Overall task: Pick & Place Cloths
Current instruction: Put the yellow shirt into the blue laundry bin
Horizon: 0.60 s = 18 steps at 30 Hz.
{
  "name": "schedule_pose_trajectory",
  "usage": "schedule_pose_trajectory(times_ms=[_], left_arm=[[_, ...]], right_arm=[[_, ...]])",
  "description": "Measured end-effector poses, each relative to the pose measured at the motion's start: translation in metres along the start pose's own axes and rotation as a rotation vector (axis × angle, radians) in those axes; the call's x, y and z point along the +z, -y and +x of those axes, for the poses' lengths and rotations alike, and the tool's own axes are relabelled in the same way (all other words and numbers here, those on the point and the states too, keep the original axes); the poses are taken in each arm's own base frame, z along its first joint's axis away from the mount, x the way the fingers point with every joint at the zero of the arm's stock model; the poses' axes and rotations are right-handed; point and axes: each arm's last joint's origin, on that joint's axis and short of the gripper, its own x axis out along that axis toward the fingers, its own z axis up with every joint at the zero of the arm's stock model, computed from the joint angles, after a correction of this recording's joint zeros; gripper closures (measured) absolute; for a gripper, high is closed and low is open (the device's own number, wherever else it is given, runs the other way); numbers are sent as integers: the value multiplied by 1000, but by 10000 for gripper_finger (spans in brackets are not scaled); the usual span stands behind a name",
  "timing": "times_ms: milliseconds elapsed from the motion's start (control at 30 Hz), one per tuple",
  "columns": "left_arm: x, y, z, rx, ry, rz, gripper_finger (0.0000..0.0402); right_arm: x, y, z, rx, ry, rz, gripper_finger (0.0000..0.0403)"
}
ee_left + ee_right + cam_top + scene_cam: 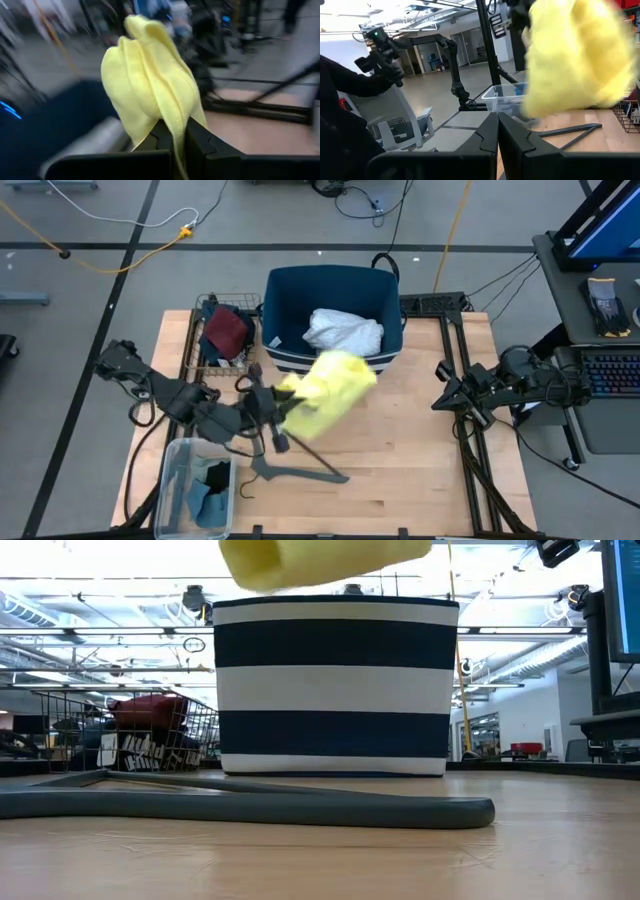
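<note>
My left gripper (283, 408) is shut on a yellow T-shirt (330, 385), held up in the air just in front of the navy, white-striped bin (335, 315). The T-shirt also shows at the top of the low view (320, 560) and in the right wrist view (580, 55). A white shirt (343, 330) lies inside the bin. A maroon piece (226, 330) lies in a wire basket (205, 355), with navy white-lettered fabric (150, 752) below it. Black and grey-blue pieces (210, 490) lie in a clear box (175, 480). My right gripper (497, 130) is shut and empty at the table's right edge. My left gripper pinches a bunched fold of the yellow T-shirt (178, 125) between its two fingers (202, 142), several layers thick. The T-shirt is lifted clear of the table. It bulges out beyond the fingertips toward the bin.
A thin grey clothes hanger (295, 468) lies flat on the wooden table (420, 470) near the left gripper; it also shows in the low view (250, 805). A black frame (470, 430) runs along the table's right side. The striped bin (335, 685) stands at the far middle.
</note>
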Motion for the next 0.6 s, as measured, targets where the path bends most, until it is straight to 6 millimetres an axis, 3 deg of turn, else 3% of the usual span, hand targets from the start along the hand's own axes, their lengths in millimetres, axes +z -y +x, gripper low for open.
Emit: schedule_pose_trajectory(times_ms=[233,600], left_arm=[[34,-31,7,145,172,200,394],[79,-82,13,339,231,366,394]], right_arm=[[0,0,0,0,0,0,402],[0,0,0,1,0,0,402]])
